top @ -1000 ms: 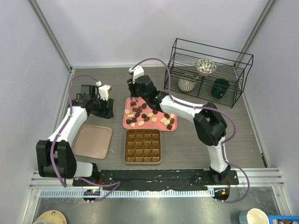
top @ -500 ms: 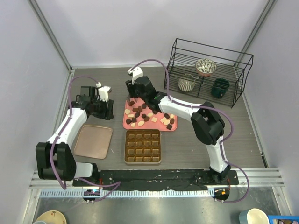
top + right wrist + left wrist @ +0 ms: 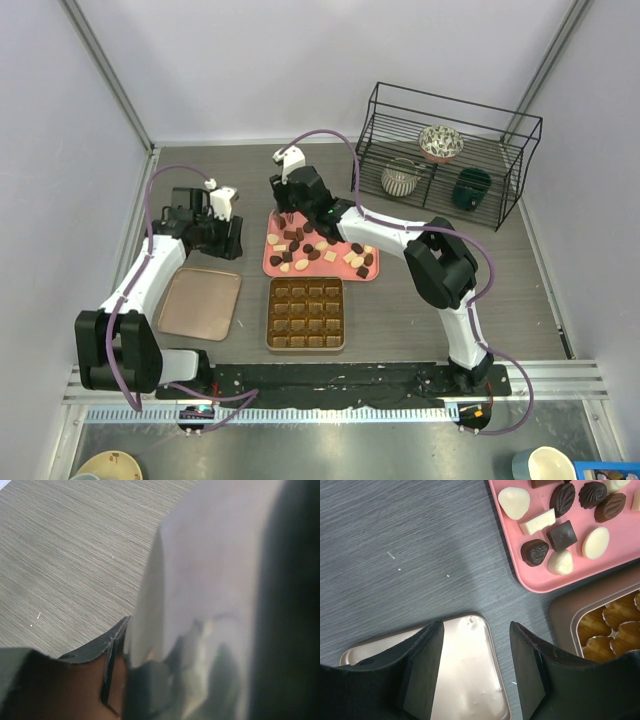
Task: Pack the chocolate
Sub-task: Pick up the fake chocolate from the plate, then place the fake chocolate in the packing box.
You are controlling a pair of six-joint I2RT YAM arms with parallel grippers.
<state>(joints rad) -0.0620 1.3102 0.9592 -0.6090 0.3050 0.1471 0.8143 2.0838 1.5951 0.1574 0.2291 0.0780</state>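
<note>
lying flat on pink tray (image 3: 545,582), chocolate (image 3: 562,535) w/ long axes every direction

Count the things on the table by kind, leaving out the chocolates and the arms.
Pink tray: 1
Gridded box: 1
Flat copper lid: 1
Wire rack: 1
Bowl in the rack: 1
Cups in the rack, striped cup and green cup: 2
Total: 7

Bright even light; right wrist view blurred.
</note>
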